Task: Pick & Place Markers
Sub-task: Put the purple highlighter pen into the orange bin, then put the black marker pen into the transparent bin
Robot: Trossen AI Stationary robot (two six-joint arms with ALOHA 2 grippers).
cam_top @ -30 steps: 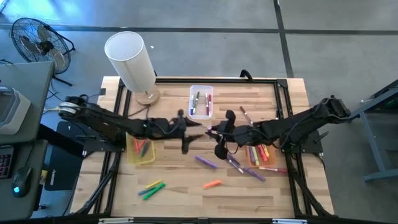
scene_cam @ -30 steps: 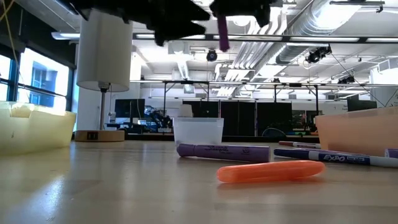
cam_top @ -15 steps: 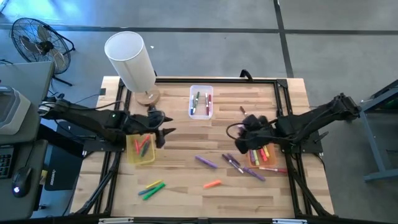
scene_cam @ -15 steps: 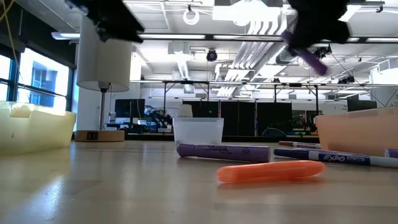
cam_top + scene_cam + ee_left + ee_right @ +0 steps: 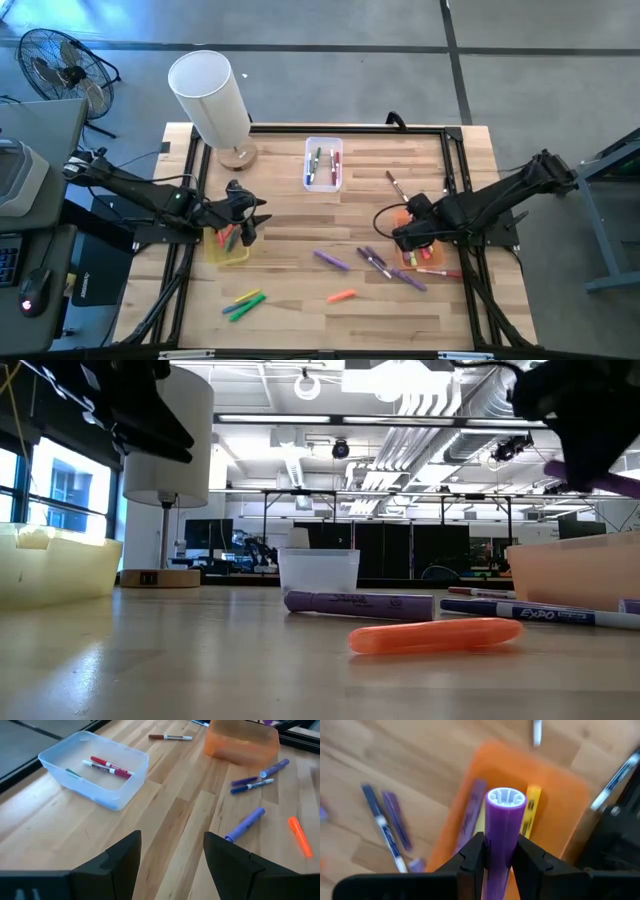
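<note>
Your right end effector pinches a fat purple plastic marker right above the orange plastic bin, so it can drop in with the others. Farther off, your left end effector waits, fingers wide and holding nothing, over the wooden bench.

Right pincer, marker: now over orange bin

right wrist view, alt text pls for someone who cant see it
The right gripper holds a purple marker upright above an orange bin that contains a yellow marker and another purple one. More markers lie on the wooden table beside it.
</note>
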